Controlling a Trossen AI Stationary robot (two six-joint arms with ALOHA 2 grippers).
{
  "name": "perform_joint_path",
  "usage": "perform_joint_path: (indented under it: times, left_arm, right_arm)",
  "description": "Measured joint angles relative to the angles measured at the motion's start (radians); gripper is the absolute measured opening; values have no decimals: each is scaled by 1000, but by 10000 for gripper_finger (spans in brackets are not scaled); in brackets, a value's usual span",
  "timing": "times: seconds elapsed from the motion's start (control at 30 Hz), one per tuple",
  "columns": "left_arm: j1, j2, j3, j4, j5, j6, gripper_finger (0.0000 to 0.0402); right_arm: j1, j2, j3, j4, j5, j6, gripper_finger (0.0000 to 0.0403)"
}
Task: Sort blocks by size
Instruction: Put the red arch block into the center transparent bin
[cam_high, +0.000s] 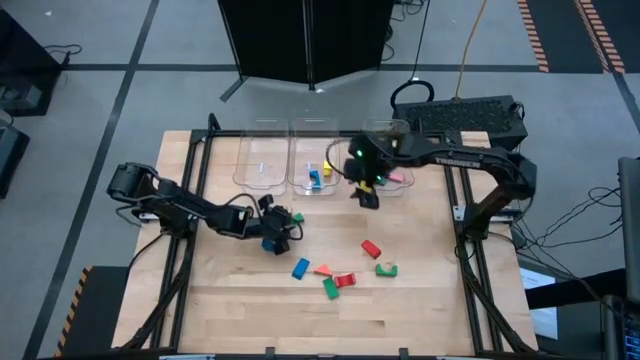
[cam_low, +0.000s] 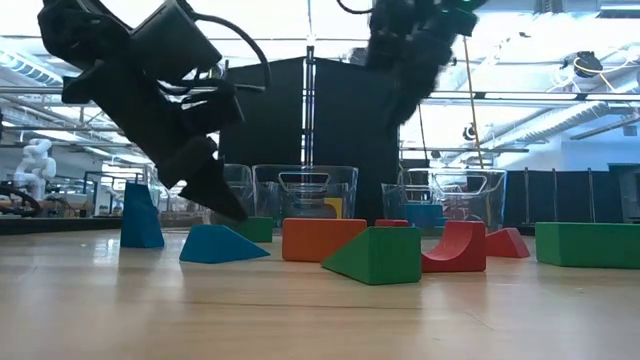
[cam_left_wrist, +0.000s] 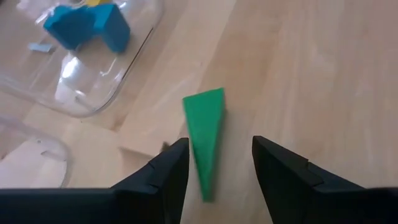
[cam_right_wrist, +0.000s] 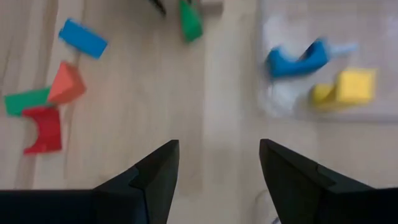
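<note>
My left gripper (cam_left_wrist: 214, 165) straddles the green wedge block (cam_left_wrist: 205, 140) on the table just near of the clear bins (cam_left_wrist: 99, 93), its fingers spread and not yet touching, and I judge the tapered sides could squirt it out if I close off-centre.
</note>
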Motion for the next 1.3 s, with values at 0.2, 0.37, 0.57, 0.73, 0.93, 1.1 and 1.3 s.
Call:
perform_joint_path:
  times: [0.2, 0.37, 0.57, 0.73, 0.93, 1.1, 1.3]
  left_arm:
    - [-35, 0, 14, 64, -4, 78, 176]
    - [-54, 0, 73, 150, 36, 108, 176]
    - [-94, 27, 164, 230, 185, 149, 176]
    - [-126, 117, 244, 231, 155, 162, 176]
    - [-153, 246, 350, 233, 165, 188, 176]
    - [-173, 335, 440, 231, 180, 185, 176]
    - [-210, 403, 501, 234, 181, 185, 176]
  right_arm:
    - [65, -188, -264, 143, 60, 117, 210]
    - [135, -385, -449, 295, 163, 229, 210]
    - [208, -565, -610, 447, 205, 320, 210]
    - [241, -620, -687, 538, 219, 363, 210]
    - [274, -617, -705, 544, 321, 385, 210]
    - [286, -597, -705, 582, 457, 413, 210]
    - [311, -592, -705, 582, 464, 484, 210]
